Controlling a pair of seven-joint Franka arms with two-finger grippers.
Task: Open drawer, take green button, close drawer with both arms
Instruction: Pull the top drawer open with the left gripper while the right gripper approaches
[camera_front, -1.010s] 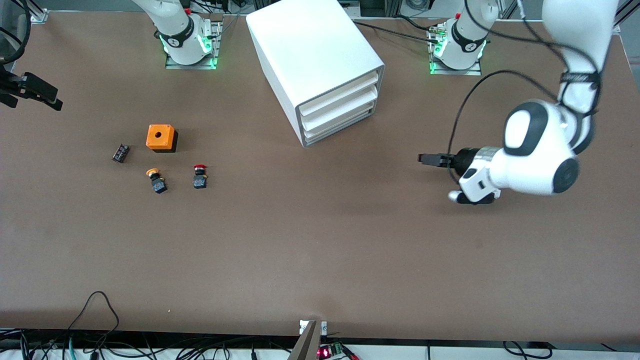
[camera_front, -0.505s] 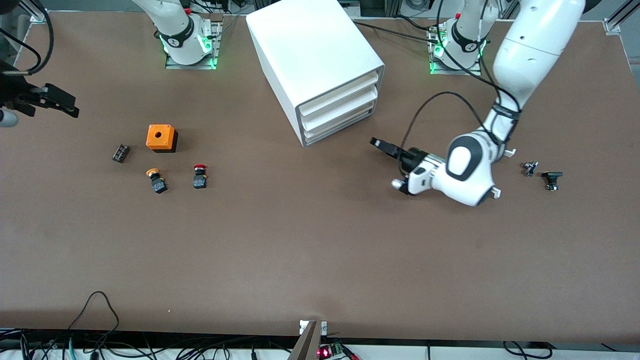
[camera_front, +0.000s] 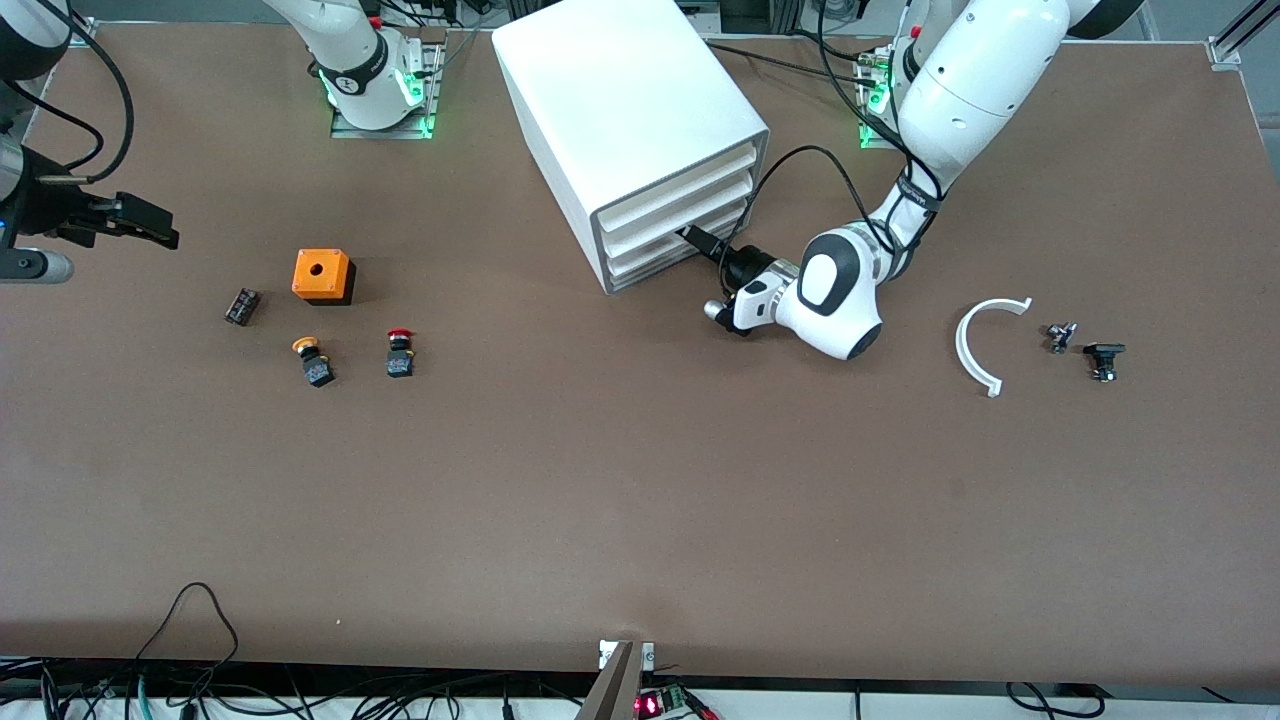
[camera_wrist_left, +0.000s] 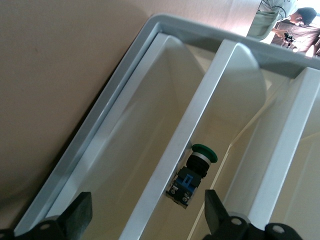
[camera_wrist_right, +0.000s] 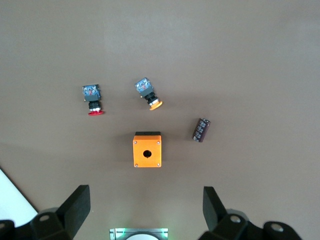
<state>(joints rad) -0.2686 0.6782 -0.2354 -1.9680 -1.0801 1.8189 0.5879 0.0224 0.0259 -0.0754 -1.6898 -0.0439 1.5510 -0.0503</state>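
Observation:
The white cabinet (camera_front: 625, 110) stands at the middle of the table's robot side, all three drawers pushed in. The middle drawer faces my left gripper (camera_front: 695, 238), which is open and empty, its tips right at the drawer fronts. In the left wrist view the fingers (camera_wrist_left: 80, 212) straddle a white drawer front lip (camera_wrist_left: 185, 135). The green-capped button (camera_wrist_left: 194, 172) lies on its side just inside that lip. The button is hidden in the front view. My right gripper (camera_front: 150, 228) is open and empty, held above the table at the right arm's end.
An orange box (camera_front: 322, 275), a red-capped button (camera_front: 400, 355), a yellow-capped button (camera_front: 314, 362) and a small black part (camera_front: 241, 306) lie toward the right arm's end. A white curved piece (camera_front: 975, 345) and two small dark parts (camera_front: 1085, 348) lie toward the left arm's end.
My left arm has swung from the left arm's end of the table to the cabinet's drawer fronts, uncovering the white curved piece. My right gripper has drifted a little toward the table's middle.

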